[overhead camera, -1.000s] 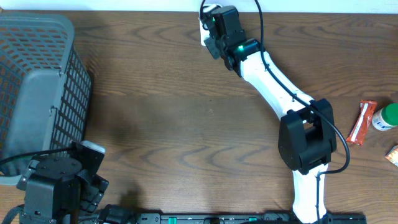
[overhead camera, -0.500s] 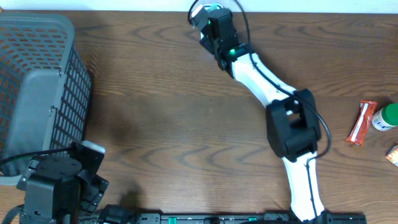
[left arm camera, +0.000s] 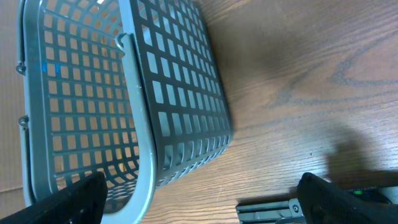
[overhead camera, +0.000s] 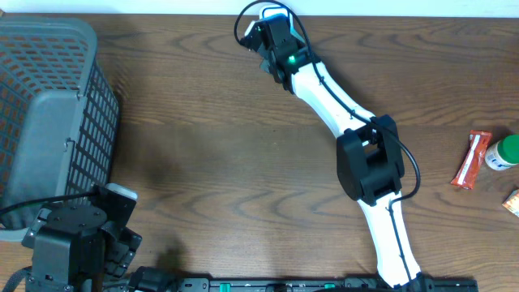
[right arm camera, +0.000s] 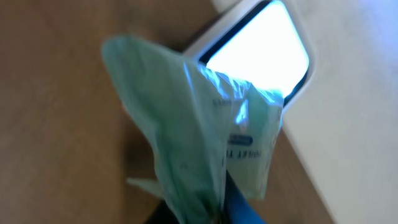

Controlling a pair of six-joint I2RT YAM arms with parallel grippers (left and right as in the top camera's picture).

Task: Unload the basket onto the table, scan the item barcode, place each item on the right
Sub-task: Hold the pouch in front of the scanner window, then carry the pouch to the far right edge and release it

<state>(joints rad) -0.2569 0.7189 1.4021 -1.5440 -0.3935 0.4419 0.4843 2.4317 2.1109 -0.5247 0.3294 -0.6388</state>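
Pinching green packet (right arm camera: pixel 186 137), translucent, crinkled: right hand (overhead camera: pixel 259 34) | left hand (left arm camera: pixel 205 200): spread wide

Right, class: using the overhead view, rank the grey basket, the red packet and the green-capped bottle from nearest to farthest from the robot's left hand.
Measured from the left hand, at the bottom left of the overhead view:
1. The grey basket, just above it on the left side.
2. The red packet, far across on the right.
3. The green-capped bottle, at the right edge, just beyond the packet.
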